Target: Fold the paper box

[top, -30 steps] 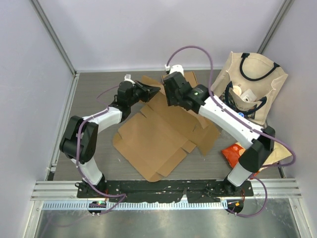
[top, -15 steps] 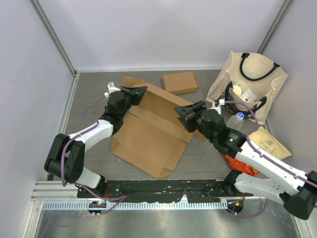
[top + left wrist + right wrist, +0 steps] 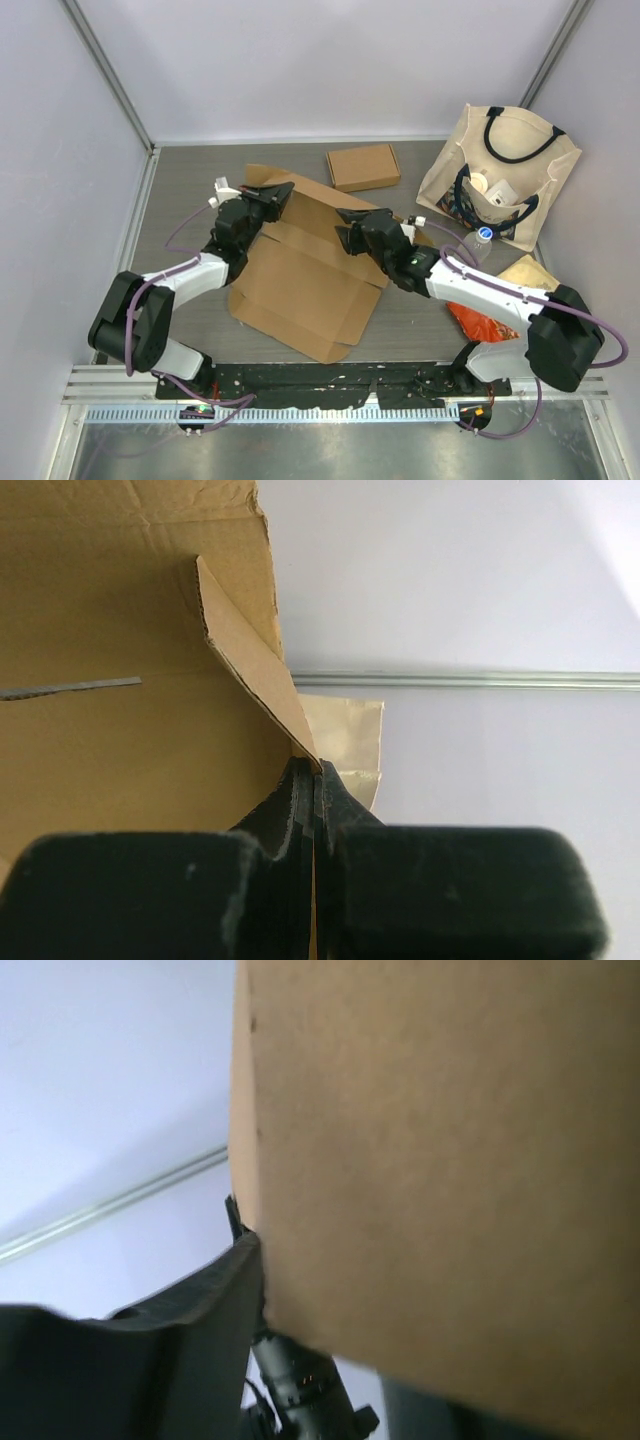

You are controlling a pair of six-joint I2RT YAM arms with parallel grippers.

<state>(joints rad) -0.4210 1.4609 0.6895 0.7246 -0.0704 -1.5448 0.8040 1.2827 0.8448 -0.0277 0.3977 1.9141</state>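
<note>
A beige canvas tote bag (image 3: 515, 160) with dark handles stands at the far right corner of the grey worktop (image 3: 185, 190), leaning against the right wall (image 3: 610, 130). Its mouth gapes, showing a white round item and some dark packaging inside. A clear bottle with a blue cap (image 3: 483, 235) lies just in front of the bag. Nearer the front, an orange snack packet (image 3: 476, 318) lies flat, with a tan paper pouch (image 3: 545, 288) beside it on the right. A small closed cardboard box (image 3: 362, 166) sits at the far side, left of the bag. Pale walls enclose the worktop, and a metal rail (image 3: 330, 385) runs along its near edge.
</note>
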